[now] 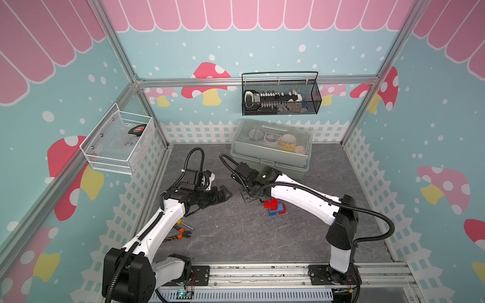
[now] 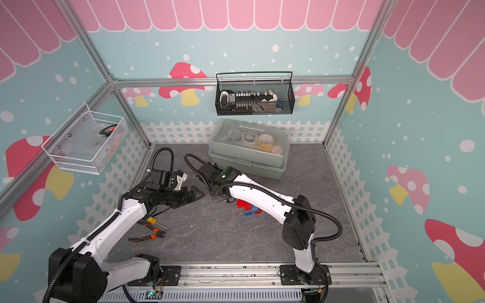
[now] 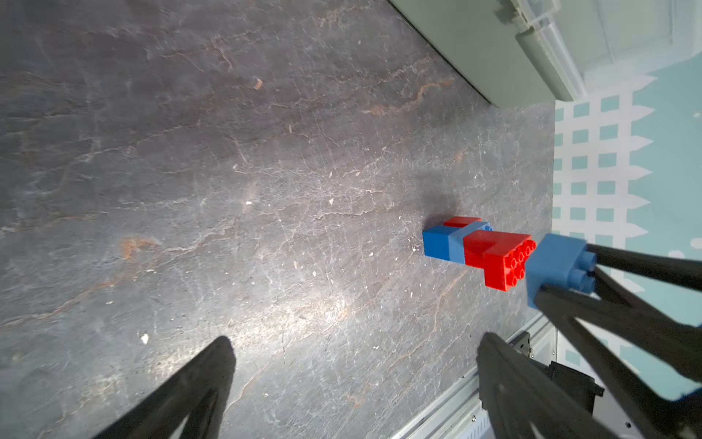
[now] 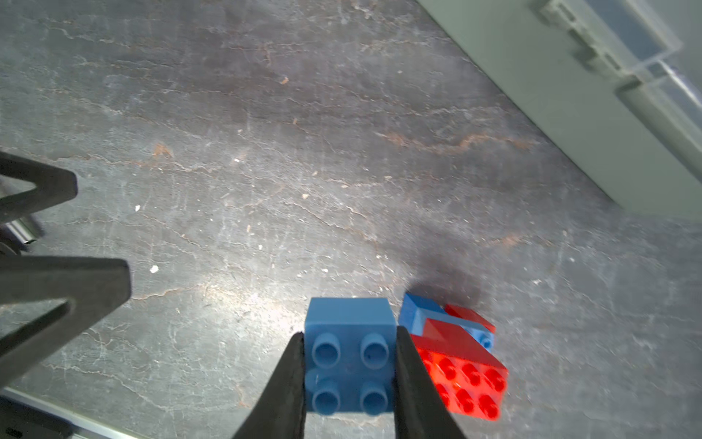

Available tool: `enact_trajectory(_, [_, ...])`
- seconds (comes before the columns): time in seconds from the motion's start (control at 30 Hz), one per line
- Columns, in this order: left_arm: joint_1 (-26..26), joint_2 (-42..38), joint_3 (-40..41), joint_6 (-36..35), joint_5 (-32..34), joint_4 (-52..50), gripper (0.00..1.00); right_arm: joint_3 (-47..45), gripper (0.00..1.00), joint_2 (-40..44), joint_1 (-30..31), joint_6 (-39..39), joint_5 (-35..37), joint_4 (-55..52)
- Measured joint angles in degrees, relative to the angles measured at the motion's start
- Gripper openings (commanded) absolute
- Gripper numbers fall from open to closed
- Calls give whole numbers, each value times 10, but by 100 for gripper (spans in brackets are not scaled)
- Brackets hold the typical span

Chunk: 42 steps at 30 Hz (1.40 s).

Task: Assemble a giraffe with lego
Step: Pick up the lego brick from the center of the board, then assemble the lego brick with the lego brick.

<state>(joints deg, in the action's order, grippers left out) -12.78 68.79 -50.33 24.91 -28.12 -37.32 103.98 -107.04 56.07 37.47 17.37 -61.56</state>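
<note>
Overhead, top views: we see the giraffe (image 1: 274,207) standing upright on the counter (image 1: 223,236), partly under the right arm. The right tool (image 1: 256,198) hovers beside it. The left tool (image 1: 227,192) hovers apart, spread and empty.
Left wrist: the right tool is clenched on a blue brick (image 3: 556,266) with its studs pointing back at the tool, so we judge its underside faces the giraffe's red studded end. We cannot tell whether they touch.
Right wrist: the brick sits beside those red studs, not squarely over them.
Our move: shift the brick sideways until the stud rows line up, then press down onto the giraffe.
Our worry: the giraffe stands loose and may slide, so we would brace its blue far end with the left tool.
</note>
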Motion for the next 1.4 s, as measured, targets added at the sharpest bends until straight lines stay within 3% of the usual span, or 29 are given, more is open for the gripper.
enact_trajectory(0.3, [-46, 0, 0, -5, -2, -2, 99, -62, 26, 68, -30, 14, 7, -22])
enact_trajectory(0.7, [-50, 0, 0, -11, -2, -2, 99, -188, 25, 131, -82, 18, -30, 16])
enact_trajectory(1.4, [-50, 0, 0, -11, -2, -2, 99, -229, 24, 135, -92, 24, -61, 57])
